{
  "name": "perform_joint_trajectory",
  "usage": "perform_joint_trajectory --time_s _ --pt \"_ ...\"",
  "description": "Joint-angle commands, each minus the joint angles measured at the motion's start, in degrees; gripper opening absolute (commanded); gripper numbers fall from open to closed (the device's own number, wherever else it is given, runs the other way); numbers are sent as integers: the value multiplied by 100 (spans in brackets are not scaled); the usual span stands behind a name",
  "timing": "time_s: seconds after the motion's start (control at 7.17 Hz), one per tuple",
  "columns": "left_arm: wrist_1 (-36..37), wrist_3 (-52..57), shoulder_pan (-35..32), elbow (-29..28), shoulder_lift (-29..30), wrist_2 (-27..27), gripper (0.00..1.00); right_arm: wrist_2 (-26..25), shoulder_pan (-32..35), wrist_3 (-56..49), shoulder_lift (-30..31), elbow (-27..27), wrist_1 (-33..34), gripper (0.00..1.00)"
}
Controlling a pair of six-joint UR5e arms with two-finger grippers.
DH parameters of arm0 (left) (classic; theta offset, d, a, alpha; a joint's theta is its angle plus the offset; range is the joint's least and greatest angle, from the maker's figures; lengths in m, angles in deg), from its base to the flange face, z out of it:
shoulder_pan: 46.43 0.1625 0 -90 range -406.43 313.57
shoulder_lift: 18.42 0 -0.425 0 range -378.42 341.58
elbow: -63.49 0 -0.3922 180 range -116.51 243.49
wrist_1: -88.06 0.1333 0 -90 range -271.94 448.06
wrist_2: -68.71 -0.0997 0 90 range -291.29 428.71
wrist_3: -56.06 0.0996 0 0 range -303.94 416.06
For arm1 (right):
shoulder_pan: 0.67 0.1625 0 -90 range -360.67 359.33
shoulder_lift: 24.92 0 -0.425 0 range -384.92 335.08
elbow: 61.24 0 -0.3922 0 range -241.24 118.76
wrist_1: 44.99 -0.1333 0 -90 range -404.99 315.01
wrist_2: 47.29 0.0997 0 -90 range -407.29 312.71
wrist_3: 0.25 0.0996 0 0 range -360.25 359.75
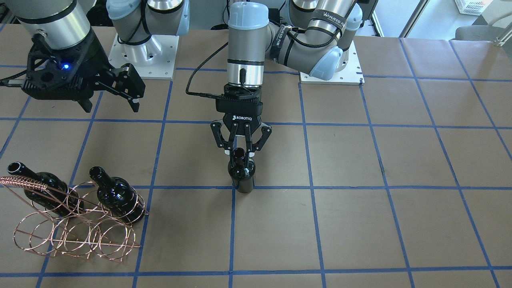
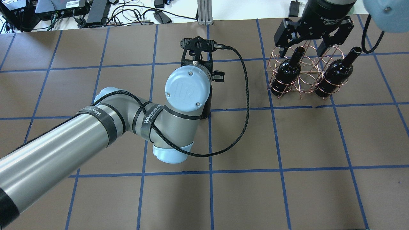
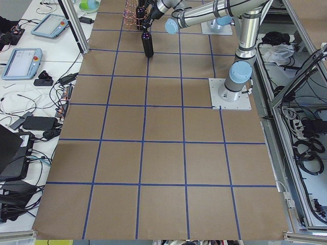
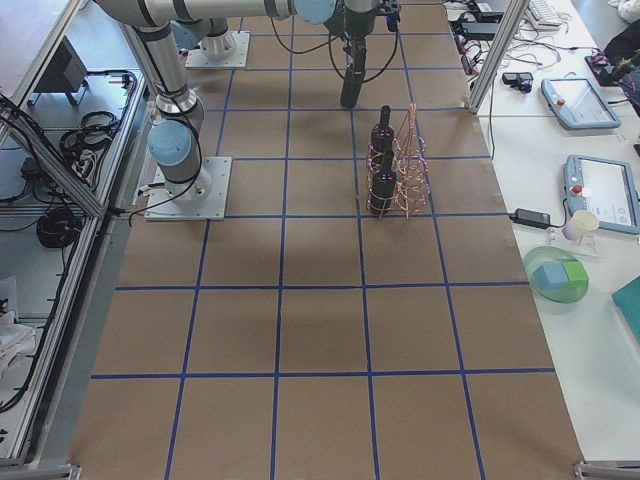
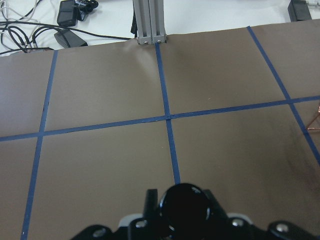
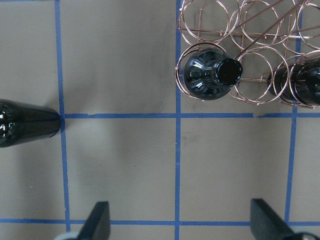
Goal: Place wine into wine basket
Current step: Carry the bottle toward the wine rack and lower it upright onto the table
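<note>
A glossy dark wine bottle [image 1: 242, 173] is tilted over a blue tape crossing at the table's middle. My left gripper [image 1: 240, 154] comes down at a slant over it, and its fingers close on the neck. In the left wrist view the bottle mouth [image 5: 185, 210] sits tightly between the pads. The copper wire wine basket [image 1: 80, 230] stands to the robot's right. It holds two look-alike bottles [image 2: 286, 72] [image 2: 332, 75], necks tilted up. My right gripper [image 2: 302, 48] hangs open and empty above the basket. Its wrist view shows the basket [image 6: 240, 30] and the held bottle [image 6: 25, 122].
Brown paper with blue tape grid lines covers the table [image 1: 360, 224]. Cables and power bricks [image 2: 96, 12] lie past the far edge, beside an aluminium post [image 5: 150, 20]. The left arm's cable [image 2: 246, 105] loops over the table's middle.
</note>
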Motion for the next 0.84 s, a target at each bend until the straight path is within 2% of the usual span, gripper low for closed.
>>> perform_joint_trajectory --time_s 0.0,0.14,0.28,0.42,0.7 --pt "-10 -2 -25 5 -3 -11 4 -23 0 -13 6 -2 -16 100" --pt "-10 -2 -25 14 -3 -46 36 -6 0 -13 -2 -2 -8 100" --pt "-1 -2 -25 83 -3 -46 62 -15 0 -4 6 -2 -8 100" --pt "-1 -2 -25 102 -11 -37 80 20 0 66 -2 -2 10 100" --pt "-1 -2 -17 93 -20 -20 92 -23 0 93 50 -2 1 100"
